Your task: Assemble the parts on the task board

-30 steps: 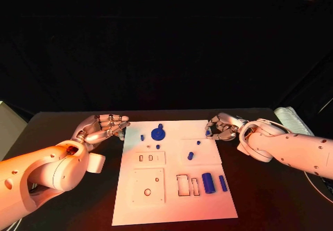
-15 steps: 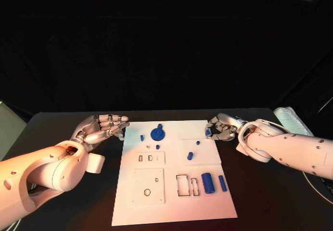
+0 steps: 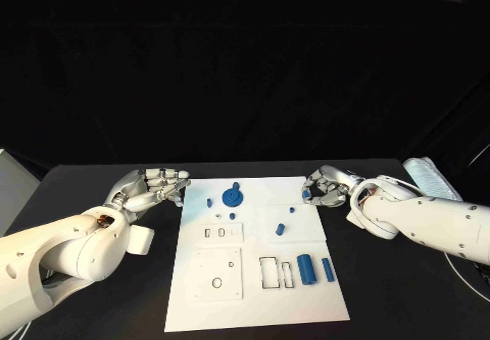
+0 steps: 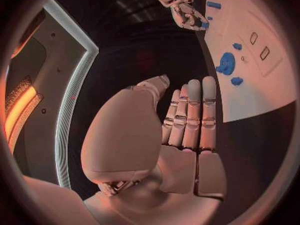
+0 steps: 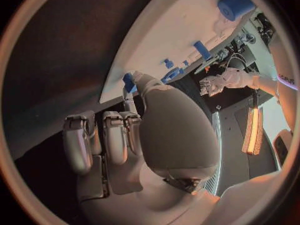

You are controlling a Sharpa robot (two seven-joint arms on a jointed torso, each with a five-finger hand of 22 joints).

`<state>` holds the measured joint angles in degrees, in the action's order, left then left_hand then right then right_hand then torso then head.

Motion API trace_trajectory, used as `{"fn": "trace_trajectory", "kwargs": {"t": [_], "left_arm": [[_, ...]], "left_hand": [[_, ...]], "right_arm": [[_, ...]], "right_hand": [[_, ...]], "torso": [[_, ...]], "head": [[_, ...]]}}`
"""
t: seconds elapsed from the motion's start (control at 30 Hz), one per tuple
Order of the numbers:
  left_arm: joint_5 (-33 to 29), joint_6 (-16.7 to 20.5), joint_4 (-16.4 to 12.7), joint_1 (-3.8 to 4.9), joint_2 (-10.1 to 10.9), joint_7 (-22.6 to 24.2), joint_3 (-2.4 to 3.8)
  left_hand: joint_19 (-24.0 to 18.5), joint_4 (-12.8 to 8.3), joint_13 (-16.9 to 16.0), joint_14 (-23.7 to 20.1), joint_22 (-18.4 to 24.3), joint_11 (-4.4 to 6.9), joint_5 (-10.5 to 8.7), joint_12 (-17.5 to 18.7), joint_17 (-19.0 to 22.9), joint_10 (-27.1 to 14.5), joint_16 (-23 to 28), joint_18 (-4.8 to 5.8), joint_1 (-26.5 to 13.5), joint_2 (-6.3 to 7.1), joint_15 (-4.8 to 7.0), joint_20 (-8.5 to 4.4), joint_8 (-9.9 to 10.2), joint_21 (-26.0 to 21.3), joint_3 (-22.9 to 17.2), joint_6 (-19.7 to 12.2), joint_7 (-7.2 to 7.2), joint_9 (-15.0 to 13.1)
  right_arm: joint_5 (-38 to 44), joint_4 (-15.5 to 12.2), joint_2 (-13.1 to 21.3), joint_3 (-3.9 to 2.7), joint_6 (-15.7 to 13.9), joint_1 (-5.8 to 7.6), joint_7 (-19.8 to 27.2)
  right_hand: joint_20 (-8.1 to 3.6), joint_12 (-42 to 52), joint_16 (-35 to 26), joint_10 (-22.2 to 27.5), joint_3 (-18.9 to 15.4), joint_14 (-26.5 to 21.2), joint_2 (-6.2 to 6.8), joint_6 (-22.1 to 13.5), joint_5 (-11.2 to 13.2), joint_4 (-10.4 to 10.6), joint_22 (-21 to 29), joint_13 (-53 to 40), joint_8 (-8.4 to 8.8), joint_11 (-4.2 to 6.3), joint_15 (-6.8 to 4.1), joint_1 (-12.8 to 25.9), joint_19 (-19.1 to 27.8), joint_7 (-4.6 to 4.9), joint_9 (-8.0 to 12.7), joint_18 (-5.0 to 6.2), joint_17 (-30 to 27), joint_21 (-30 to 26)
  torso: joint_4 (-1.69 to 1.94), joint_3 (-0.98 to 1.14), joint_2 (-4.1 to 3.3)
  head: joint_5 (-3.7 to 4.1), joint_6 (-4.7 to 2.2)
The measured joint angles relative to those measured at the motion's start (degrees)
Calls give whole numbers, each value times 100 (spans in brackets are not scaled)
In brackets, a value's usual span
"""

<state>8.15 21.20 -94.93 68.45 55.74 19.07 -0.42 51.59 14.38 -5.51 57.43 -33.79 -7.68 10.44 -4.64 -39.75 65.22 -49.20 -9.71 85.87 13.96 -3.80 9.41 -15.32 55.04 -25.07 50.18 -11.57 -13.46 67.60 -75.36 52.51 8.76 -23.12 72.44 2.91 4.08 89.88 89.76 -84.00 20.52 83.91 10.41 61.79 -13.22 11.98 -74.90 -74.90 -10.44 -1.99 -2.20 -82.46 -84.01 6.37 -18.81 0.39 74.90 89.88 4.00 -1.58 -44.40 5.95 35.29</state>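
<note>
The white task board [image 3: 255,304] lies in the middle of the black table. On it lie a blue gear [image 3: 233,195], a blue cylinder [image 3: 306,269], a thinner blue bar [image 3: 328,269] and several small blue pieces, one of them a peg [image 3: 280,229]. My right hand [image 3: 327,188] hovers at the board's far right corner with its fingers curled in. It pinches a small blue part [image 5: 128,80] between the thumb and a fingertip. My left hand [image 3: 153,185] is beside the board's far left corner, fingers straight and side by side [image 4: 190,120], holding nothing.
The board has rectangular slots [image 3: 275,273], small slots [image 3: 219,231] and an oval hole [image 3: 217,282]. A white ribbed object [image 3: 427,176] lies at the table's right edge. A pale panel [image 3: 10,188] stands past the left edge.
</note>
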Motion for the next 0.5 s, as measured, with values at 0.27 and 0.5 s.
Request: {"fn": "trace_trajectory", "kwargs": {"t": [0.27,0.5], "left_arm": [[1,-2,19,0,5,-6,0],[2,-3,59,0,-1,-10,0]], "left_hand": [[0,0,0,0,0,0,0,0,0,0,0,0,0,0,0,0,0,0,0,0,0,0],[0,0,1,0,1,0,0,0,0,0,0,0,0,0,0,0,0,0,0,0,0,1]], "right_arm": [[-109,-180,43,-7,-563,0,-32],[-115,-760,41,-16,-1009,72,-280]], "right_hand": [[0,0,0,-1,77,0,-38,0,-76,-14,0,0,-44,58,0,83,0,-1,0,0,0,0],[0,0,0,-1,93,0,-61,-1,-76,-30,-4,-5,-44,58,0,103,0,-2,0,0,5,0]], "torso": [[-1,-4,8],[-13,-13,26]], "head": [[-1,37],[-14,64]]}}
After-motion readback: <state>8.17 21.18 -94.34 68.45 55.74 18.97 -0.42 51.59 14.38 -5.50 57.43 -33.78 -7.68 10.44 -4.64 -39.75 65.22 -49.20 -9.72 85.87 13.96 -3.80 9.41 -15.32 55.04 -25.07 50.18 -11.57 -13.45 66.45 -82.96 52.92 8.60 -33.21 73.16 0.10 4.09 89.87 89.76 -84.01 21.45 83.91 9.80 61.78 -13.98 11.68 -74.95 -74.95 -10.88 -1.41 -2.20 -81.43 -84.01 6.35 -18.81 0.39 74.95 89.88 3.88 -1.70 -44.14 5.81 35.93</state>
